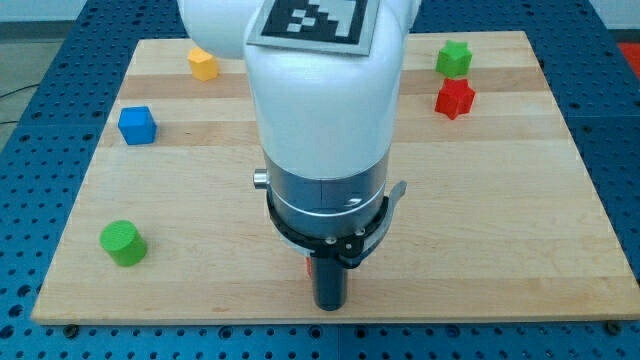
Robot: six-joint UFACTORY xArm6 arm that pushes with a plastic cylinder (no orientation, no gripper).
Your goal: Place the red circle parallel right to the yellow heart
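Observation:
My arm's white and grey body (325,120) fills the middle of the view. The dark rod hangs below it, and my tip (330,306) is near the board's bottom edge. A thin sliver of a red block (309,266) shows just left of the rod, touching it or nearly so. The rest of that block is hidden, so I cannot tell its shape. A yellow block (202,63) lies at the top left, far from the tip. Its shape is not clear from here.
The wooden board (500,220) lies on a blue perforated table. A blue cube (137,125) is at the left. A green cylinder (123,243) is at the lower left. A green star (454,59) and a red star (454,98) are at the top right.

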